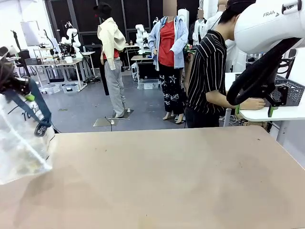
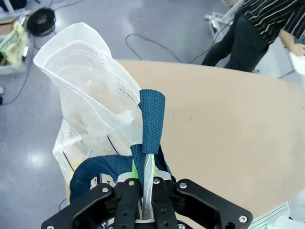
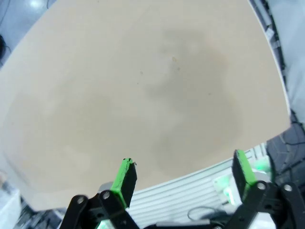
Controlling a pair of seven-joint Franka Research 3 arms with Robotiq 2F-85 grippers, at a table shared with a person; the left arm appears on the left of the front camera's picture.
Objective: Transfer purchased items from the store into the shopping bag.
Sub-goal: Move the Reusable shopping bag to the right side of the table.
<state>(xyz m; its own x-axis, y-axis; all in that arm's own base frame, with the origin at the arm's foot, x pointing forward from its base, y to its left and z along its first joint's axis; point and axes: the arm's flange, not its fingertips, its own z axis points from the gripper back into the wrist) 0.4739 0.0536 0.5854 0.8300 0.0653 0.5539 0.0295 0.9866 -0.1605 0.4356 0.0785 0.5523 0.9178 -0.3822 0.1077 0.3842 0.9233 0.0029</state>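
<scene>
The shopping bag [image 1: 21, 143], translucent and whitish, hangs off the table's left edge. My left gripper [image 1: 27, 97] is shut on its navy strap handle [image 1: 42, 114]. In the left wrist view the strap [image 2: 152, 119] rises from between the closed fingers of the left gripper [image 2: 145, 177], with the bag [image 2: 90, 105] beyond it. Yellowish blurs show through the bag wall; I cannot tell if they are purchased items. The store [image 1: 291, 88], a dark lattice basket, sits on a white side table at the right. My right gripper [image 1: 253, 111] hovers open over the brown table's near edge, and the right wrist view shows that gripper [image 3: 183, 171] holding nothing.
A person in a striped shirt [image 1: 207, 67] stands at the white side table [image 1: 274, 114], one hand [image 1: 257, 102] resting on it. The brown table [image 1: 167, 176] spreads bare across the middle. Its rounded edge [image 3: 200, 174] lies just under the right gripper.
</scene>
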